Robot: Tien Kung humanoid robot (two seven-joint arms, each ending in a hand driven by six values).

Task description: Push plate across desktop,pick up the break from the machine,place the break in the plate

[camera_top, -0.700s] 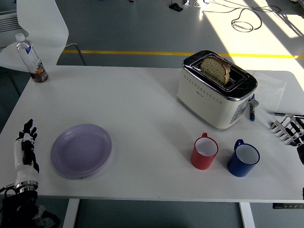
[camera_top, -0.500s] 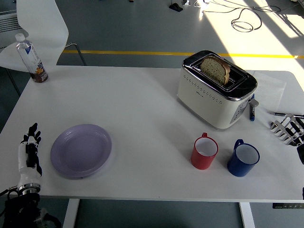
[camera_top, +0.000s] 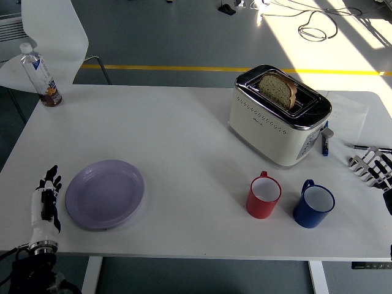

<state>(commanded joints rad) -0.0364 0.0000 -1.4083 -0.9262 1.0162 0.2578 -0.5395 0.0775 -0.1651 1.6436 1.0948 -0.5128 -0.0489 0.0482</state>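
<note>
Left hand (camera_top: pixel 48 199) has neared the plate (camera_top: pixel 105 193); bread (camera_top: pixel 278 89) stands upright.

— Any text you can read from my feed?
— None. The bottle (camera_top: pixel 40 75) at the counter's far left has a label, but it's too small; the toaster (camera_top: pixel 278 115) shows no legible brand.

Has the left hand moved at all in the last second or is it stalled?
Yes. The left hand has moved right and nearer the table's front edge, closing most of the gap to the purple plate, which has not moved.
</note>
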